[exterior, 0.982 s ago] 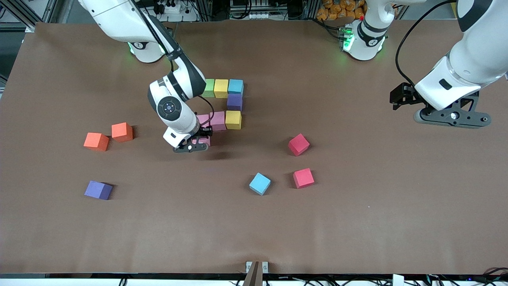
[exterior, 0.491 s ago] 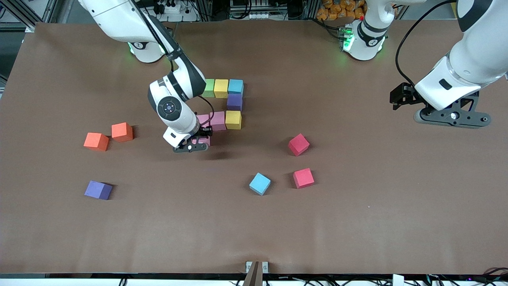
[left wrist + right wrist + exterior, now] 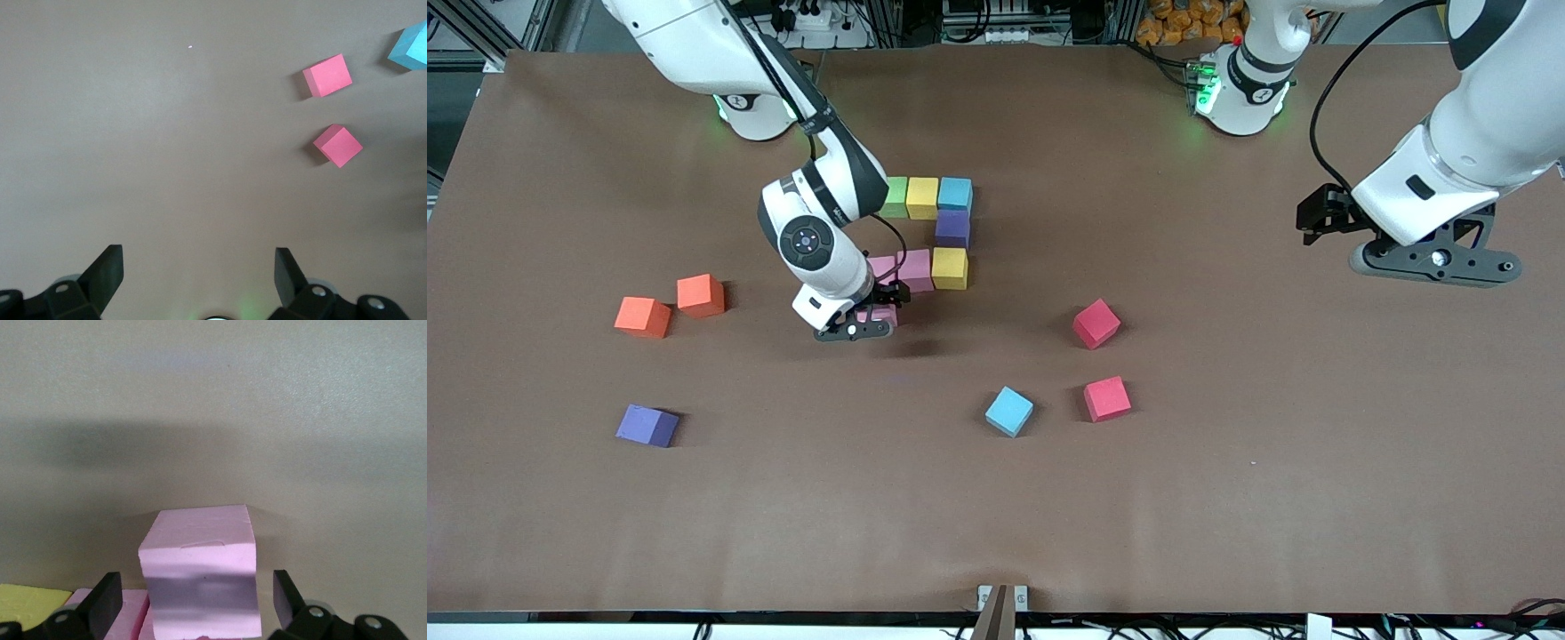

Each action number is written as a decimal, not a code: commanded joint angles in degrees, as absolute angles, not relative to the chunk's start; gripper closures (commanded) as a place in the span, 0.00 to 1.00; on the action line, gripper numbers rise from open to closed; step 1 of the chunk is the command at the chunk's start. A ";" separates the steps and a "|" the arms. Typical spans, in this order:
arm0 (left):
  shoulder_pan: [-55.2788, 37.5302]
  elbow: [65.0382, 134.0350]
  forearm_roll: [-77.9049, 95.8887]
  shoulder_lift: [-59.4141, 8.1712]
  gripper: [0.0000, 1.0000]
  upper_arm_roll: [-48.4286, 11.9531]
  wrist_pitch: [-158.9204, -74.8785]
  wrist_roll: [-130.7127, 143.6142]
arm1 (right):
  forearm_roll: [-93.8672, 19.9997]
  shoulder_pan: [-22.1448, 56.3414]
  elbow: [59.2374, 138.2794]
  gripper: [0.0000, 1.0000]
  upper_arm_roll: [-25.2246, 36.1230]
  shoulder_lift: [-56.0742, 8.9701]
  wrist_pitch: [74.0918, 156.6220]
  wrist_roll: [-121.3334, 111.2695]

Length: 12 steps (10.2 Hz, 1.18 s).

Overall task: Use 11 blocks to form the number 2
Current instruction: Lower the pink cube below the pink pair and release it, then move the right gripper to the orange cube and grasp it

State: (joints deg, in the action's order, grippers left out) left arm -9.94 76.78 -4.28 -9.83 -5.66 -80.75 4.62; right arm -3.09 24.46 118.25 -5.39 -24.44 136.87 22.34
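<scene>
The partly built number 2 shows a row of green (image 3: 895, 196), yellow (image 3: 922, 197) and light blue (image 3: 955, 194) blocks. A purple block (image 3: 952, 228) follows nearer the front camera, then a row of yellow (image 3: 950, 268) and two pink (image 3: 915, 269) blocks. One more pink block (image 3: 882, 313) (image 3: 199, 573) rests on the table at the right-arm end of that row, nearer the camera. My right gripper (image 3: 867, 318) (image 3: 193, 587) is open around it, with a gap at each finger. My left gripper (image 3: 1436, 262) (image 3: 199, 263) hangs open and empty over bare table at the left arm's end.
Loose blocks lie around: two orange (image 3: 642, 316) (image 3: 700, 295) and a purple one (image 3: 647, 425) toward the right arm's end. A light blue one (image 3: 1009, 411) (image 3: 411, 45) and two red ones (image 3: 1096, 323) (image 3: 1107, 398) (image 3: 327, 75) (image 3: 338, 145) lie nearer mid-table.
My right gripper's fingers have spread off the pink block, which stays on the table. My left gripper has drifted slightly toward the right arm's end.
</scene>
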 commanded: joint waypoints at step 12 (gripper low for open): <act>-9.84 77.08 -3.34 -8.96 0.00 -6.94 -79.98 5.45 | 6.67 7.66 123.21 0.00 -3.69 -16.35 126.39 8.90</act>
